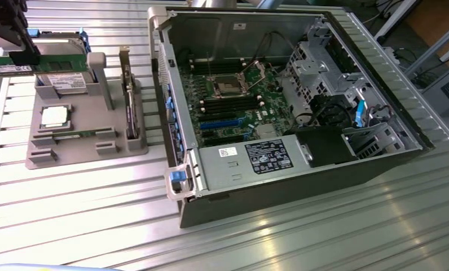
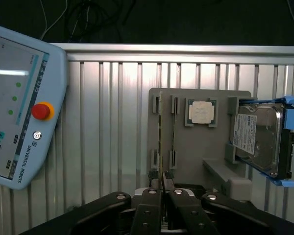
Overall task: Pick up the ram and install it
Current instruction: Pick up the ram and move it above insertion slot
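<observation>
Gripping the green ram [image 1: 0,68], the end effector [image 2: 162,182] hangs near a pendant [image 2: 19,107] lettered "UNIVERSAL ROBOTS".

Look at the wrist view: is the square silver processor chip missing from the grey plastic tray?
No, the square silver processor chip lies in its recess on the grey plastic tray.

Bright glare streaks across ribbed tabletop [image 1: 300,226]
</observation>
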